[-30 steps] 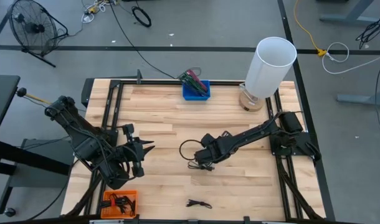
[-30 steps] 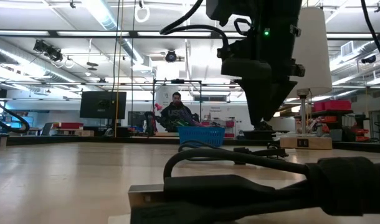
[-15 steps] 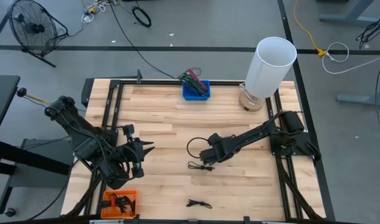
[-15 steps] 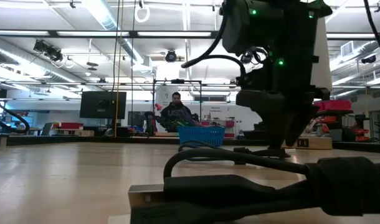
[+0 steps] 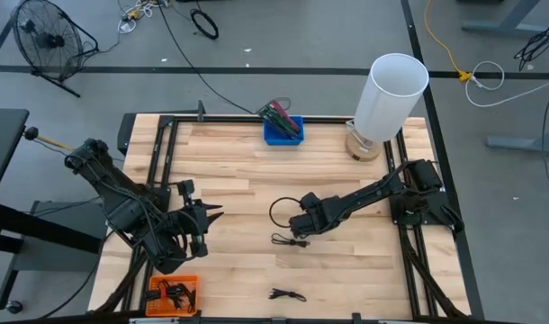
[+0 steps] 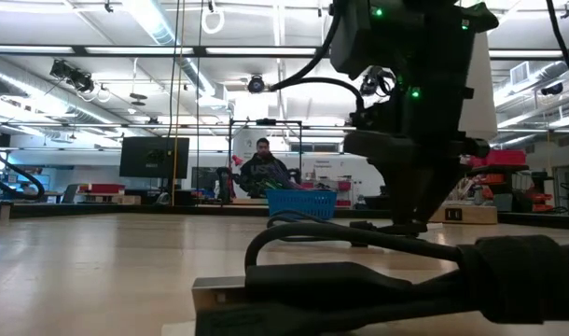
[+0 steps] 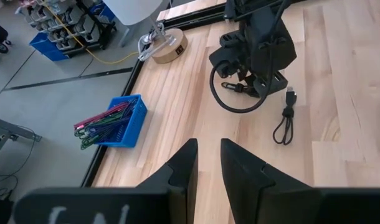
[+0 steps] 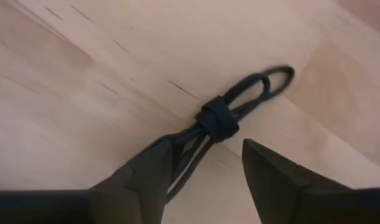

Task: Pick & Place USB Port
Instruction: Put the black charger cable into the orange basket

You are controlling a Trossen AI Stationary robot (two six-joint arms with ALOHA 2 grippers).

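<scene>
The right gripper [image 8: 205, 171], jaws apart, is hovering over the bundled USB cable [image 5: 290, 240] lying mid-table, its length running out ahead between the fingers; the left gripper [image 5: 205, 218], fingers narrowly parted, is waiting near the left edge

A basket [image 5: 283, 131] sits at the table's [image 5: 229, 162] far edge, a lamp [image 5: 382, 99] in the far right corner, a bin [image 5: 174, 294] in the near left corner, one cable [image 5: 291, 240] mid-table, another cable [image 5: 286, 294] by the near edge.

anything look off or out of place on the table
Nothing stands out. The bundled cable lies flat on the table under the right gripper, whose jaws are open around it; the blue bin and orange bin sit upright at the edges.
</scene>
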